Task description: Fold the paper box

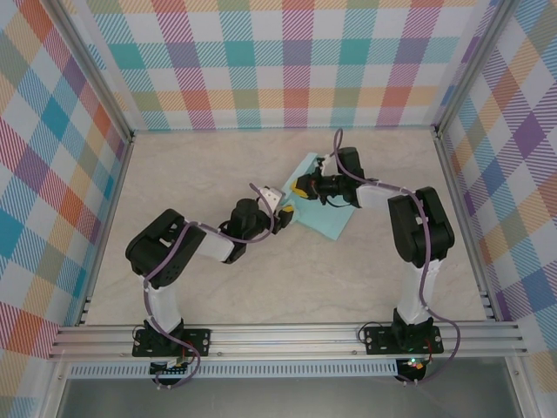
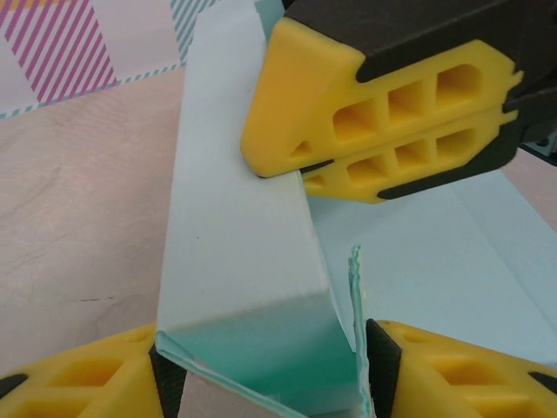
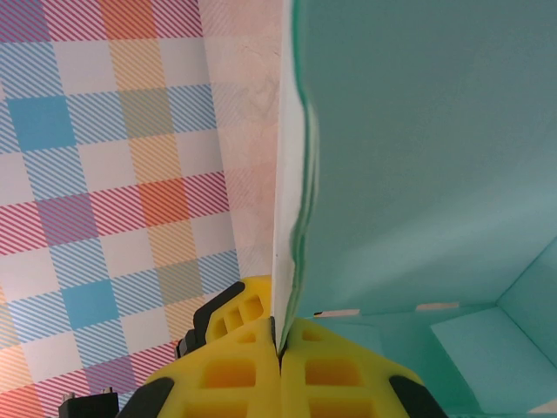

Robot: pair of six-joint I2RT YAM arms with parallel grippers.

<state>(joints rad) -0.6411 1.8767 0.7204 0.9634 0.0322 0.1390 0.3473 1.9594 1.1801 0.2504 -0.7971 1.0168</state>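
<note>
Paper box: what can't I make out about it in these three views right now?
- Top view: the middle of the paper box lies under the left hand and right hand; its fold lines are too small.
- Left wrist view: the left hand's fingers are cut by the bottom edge, so contact with the raised flap is unclear.
- Right wrist view: the upright wall hides what lies behind it; the frame cuts the rest.

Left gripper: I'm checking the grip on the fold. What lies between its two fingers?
A raised, folded wall of the paper box stands between the fingers of the left gripper, as the left wrist view shows.
</note>
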